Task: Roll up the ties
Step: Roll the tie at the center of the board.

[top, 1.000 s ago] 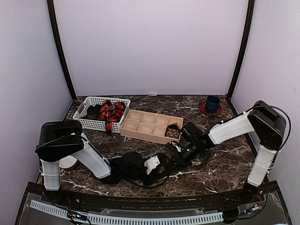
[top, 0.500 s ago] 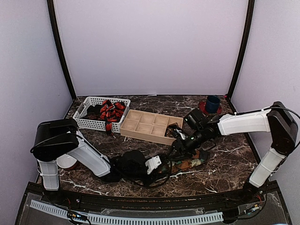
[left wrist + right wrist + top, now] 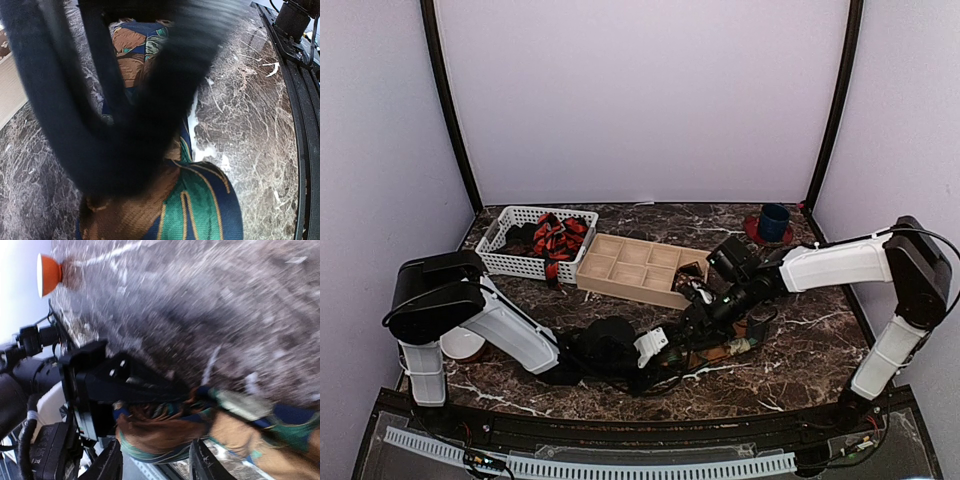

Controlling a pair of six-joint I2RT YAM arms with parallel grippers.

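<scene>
Tie (image 3: 200,205) stays pinched in left claw (image 3: 672,343); right claw (image 3: 155,452), parted, has lowered toward it.

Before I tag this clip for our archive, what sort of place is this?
Most likely a robot test booth, not a home: plain pale walls box in a marble-look table, and two robot arms are bolted at its near edge.

Our arms: white shell links, bulky black joint housings. Left arm (image 3: 515,338), near-left of the wooden tray (image 3: 620,262), ends in a white wrist block (image 3: 648,346) with ribbed black cable (image 3: 22,445); right arm (image 3: 830,265), right of it, matches. Fingers (image 3: 111,466) black.
</scene>
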